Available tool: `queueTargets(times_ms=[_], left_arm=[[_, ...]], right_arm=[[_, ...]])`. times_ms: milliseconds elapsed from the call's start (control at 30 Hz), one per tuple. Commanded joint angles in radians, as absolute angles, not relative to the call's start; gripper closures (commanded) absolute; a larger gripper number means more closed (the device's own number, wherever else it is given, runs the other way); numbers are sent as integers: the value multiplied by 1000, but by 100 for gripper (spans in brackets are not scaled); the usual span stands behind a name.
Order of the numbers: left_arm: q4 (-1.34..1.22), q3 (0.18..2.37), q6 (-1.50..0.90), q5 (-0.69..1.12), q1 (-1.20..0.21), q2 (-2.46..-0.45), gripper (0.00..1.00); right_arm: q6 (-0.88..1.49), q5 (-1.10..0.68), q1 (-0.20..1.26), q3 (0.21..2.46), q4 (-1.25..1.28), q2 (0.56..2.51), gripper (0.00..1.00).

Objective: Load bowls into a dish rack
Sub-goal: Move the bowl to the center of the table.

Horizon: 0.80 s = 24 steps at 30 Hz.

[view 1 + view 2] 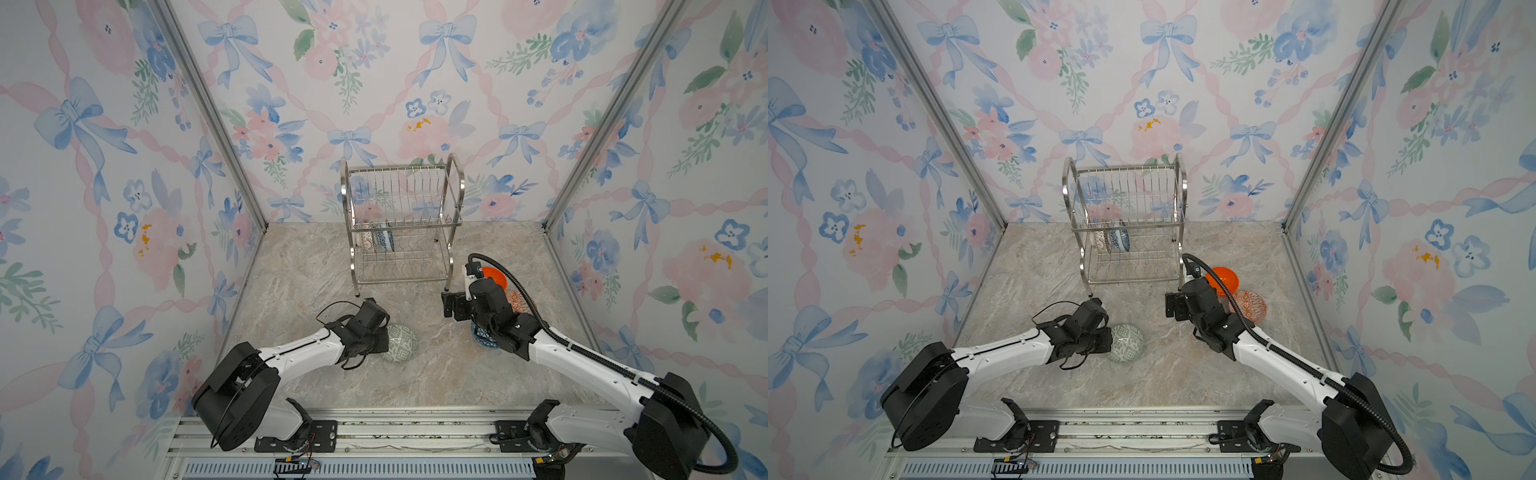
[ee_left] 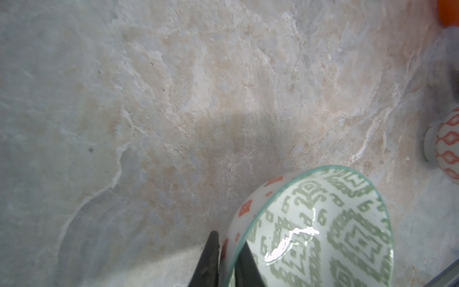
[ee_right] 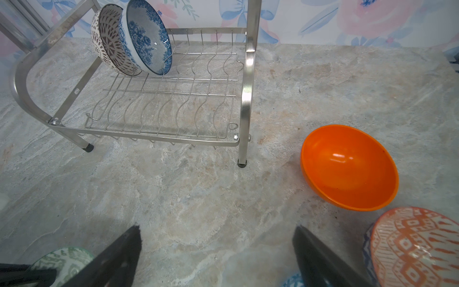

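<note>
Rim of green-grey bowl point(image 2: 323, 236) tight in left tool point(image 2: 228, 251); right tool point(image 3: 217, 233) wide, empty, over open tabletop point(image 3: 198, 193)

The lattice bowl point(image 3: 109, 47) and floral bowl point(image 3: 146, 37) are filling the lower-left slots of the dish rack point(image 3: 248, 74), leaving the rest open. The orange bowl point(image 3: 347, 169) and red-orange patterned bowl point(image 3: 417, 246) are crowding the desk point(image 3: 198, 193) right of it.

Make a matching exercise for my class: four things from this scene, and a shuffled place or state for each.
Column A: 1 green-grey patterned bowl; 2 blue floral bowl; 3 plain orange bowl; 4 right gripper.
Column B: a open, empty; b on edge in the dish rack, lower tier; c rim pinched by the left gripper; d on the table, outside the rack.
Pairs: 1-c; 2-b; 3-d; 4-a.
</note>
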<state>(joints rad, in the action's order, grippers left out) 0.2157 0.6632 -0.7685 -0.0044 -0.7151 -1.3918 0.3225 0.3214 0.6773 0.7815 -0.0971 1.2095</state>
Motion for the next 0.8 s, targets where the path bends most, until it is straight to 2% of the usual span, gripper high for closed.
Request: queueTargets(times_ms=[0,67,500,767], left_arm=[[223,707,-772,-22,-723,-1398,96],[223,728,-769,-31,-723,-1407,100],[236,1005,-730,-44,-723,-1650,100],[271,1082,-714,-64,-721,-1744,100]], right_arm=[[305,305,689,775,-66,1231,3],[305,302,689,776,-63,1239,3],[345,244,689,814,-75,1285,3],[322,203,689,821,-86,1273,3]])
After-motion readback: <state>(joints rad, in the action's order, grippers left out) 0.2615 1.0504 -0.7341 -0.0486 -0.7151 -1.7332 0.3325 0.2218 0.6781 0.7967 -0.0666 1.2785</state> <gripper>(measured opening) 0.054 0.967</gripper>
